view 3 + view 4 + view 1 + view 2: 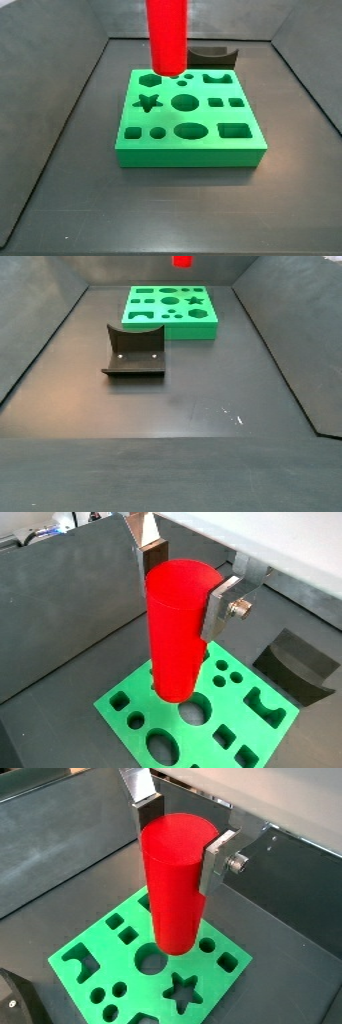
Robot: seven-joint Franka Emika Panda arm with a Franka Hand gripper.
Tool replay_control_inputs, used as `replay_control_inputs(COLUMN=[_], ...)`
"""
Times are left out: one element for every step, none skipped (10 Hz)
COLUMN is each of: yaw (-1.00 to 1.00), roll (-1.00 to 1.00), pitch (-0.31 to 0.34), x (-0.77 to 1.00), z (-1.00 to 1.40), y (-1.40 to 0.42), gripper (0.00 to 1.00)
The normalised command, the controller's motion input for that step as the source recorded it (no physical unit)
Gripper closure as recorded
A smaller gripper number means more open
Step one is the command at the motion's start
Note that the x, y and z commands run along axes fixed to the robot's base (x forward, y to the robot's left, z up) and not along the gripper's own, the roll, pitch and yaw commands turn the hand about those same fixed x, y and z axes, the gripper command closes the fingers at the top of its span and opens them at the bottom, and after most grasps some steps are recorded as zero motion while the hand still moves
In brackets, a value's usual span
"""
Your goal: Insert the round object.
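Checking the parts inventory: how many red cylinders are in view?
1: the red cylinder is held upright in the gripper, above the green block. No other one shows.

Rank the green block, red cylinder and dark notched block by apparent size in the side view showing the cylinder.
1. Green block
2. Red cylinder, cut off above, in the gripper out of frame
3. Dark notched block, farther and partly hidden

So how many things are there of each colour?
Red: 1, the cylinder, held upright in the claw over the green block.
Green: 1, the block with shaped holes.
Dark grey: 1, the notched block on the floor.
Total: 3
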Motion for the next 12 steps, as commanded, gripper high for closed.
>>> replay_control_inputs(yaw=[0.0,-0.02,-0.02,-0.03,-0.01,0.0,0.0,0.0,-0.01,-0.03,-0.02,-0.03], roll=[0.0,0.02,0.01,0.0,-0.01,-0.04,-0.05,-0.03,-0.01,0.0,0.0,0.02], pitch=[0.0,0.0,0.0,0.003,0.04,0.044,0.046,0.046,0.041,0.054,0.086,0.087], x=[0.0,0.02,0.01,0.15,0.25,0.39,0.41,0.39,0.41,0.38,0.34,0.2], z=[-0.56,-0.68,-0.68,-0.63,-0.47,-0.35,-0.28,-0.27,-0.3,-0.28,-0.25,-0.22], y=[0.0,0.0,0.01,0.03,0.22,0.23,0.21,0.13,0.05,0.07,0.13,0.17], gripper=[1.0,1.0,1.0,1.0,1.0,1.0,1.0,1.0,1.0,1.0,1.0,1.0])
